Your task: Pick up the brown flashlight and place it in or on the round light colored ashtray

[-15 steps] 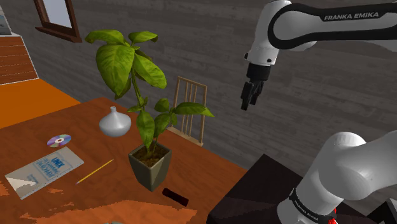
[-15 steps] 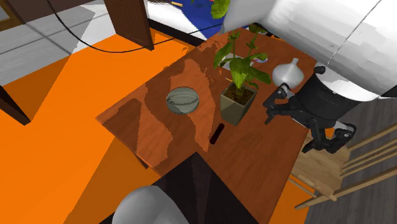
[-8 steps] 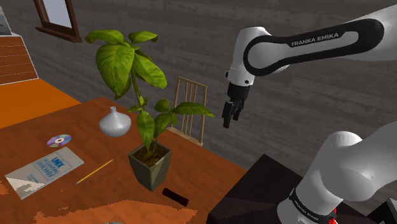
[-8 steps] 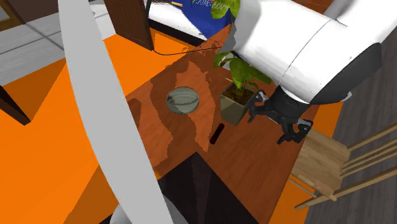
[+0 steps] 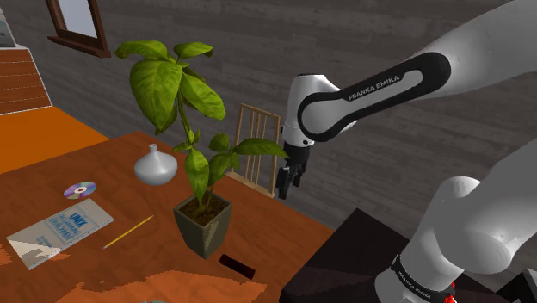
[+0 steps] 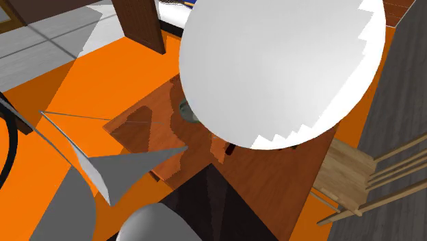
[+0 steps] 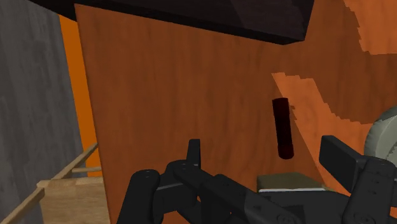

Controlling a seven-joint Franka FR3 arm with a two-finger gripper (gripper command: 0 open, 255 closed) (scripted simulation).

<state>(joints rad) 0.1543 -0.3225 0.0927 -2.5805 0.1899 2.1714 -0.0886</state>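
The dark brown flashlight (image 5: 237,265) lies flat on the wooden table (image 5: 103,172), just in front of the potted plant's square pot (image 5: 204,225). In the wrist view the flashlight (image 7: 284,127) lies on the tabletop beyond the fingertips, nearer the right finger. A pale round ashtray (image 7: 383,137) peeks in past that finger. In the second exterior view a sliver of the ashtray (image 6: 185,109) shows beside the arm. My black gripper (image 5: 284,182) hangs open in the air above the table's far edge by the chair. In the wrist view the gripper (image 7: 264,149) has nothing between its fingers.
A leafy plant (image 5: 176,86) stands tall mid-table. A white vase (image 5: 156,166), a CD (image 5: 79,189), a booklet (image 5: 60,228) and a pencil (image 5: 129,231) lie to the shoulder view's left. A wooden chair (image 5: 256,159) stands behind the table. The black stand (image 7: 222,16) borders it.
The arm has swung down and toward the shoulder view's left, bringing the gripper from high up to near the chair and table edge. Its white link now covers most of the second exterior view.
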